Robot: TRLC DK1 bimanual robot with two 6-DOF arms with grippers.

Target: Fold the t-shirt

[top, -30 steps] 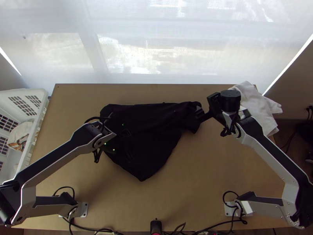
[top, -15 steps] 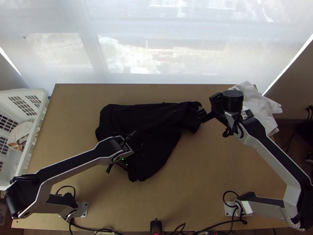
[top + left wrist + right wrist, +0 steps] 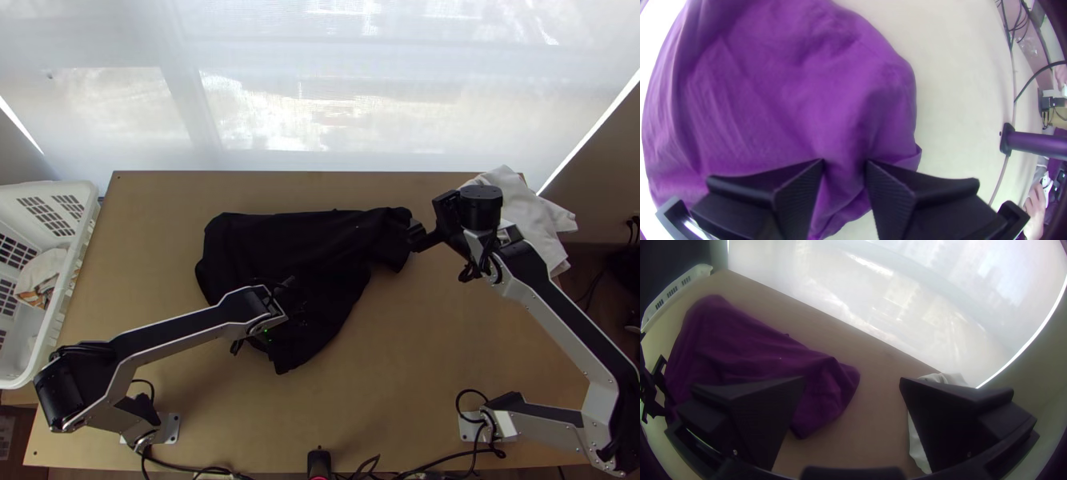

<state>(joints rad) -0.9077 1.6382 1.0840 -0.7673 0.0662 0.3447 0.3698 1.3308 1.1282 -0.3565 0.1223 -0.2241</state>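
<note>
Rightward across the t-shirt [image 3: 296, 232] has gone the left gripper [image 3: 844, 161], its jaws parted around a ridge in the shirt's near part; the right gripper [image 3: 852, 378], jaws released, is by the shirt's right end; rumpled on the surface [image 3: 448, 360], the shirt probably needs a firm grasp next.

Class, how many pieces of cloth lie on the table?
2: the dark t-shirt around the middle, and a white cloth at the far right corner. Others may be hidden in its folds.
</note>
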